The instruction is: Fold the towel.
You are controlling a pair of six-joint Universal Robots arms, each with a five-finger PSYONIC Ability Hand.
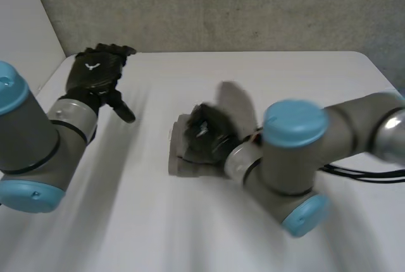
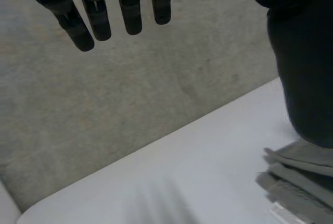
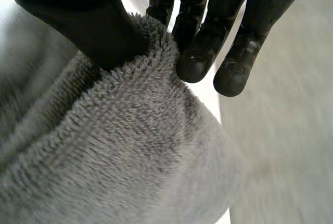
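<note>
Currently mid-fold. Grey towel [image 1: 185, 166] lies near the middle of the white table [image 1: 304, 76], already stacked in layers (the left wrist view shows several edges one on another). Right hand [image 1: 204, 134] is on top of it, reaching in from 3 o'clock. Its thumb [image 3: 83, 21] and fingers [image 3: 200, 52] pinch a thick ridge of the terry pile between them, so it is grasping the towel. A loose flap [image 1: 237, 102] stands up at about 1 o'clock from that hand, too blurred to tell its exact edge. Left hand [image 1: 95, 69] is up off the table at 10 o'clock from the towel, well apart, fingers straight and relaxed, holding nothing.

Judgement: the step in hand is carrying the pinched layer over the stack to close another fold, probably toward 9 o'clock. To do it well:
- Pinch the whole ridge firmly so no layer slips out.
- Lift only enough for the flap to clear the stack.
- Lay it with its edge lined up on the edges below.
- Let go only once the cloth lies flat.

The lower layers look free to drag, so the left hand could press flat on the 9 o'clock edge to pin them. The risk is a bunched, crooked fold if the pull is too quick.
</note>
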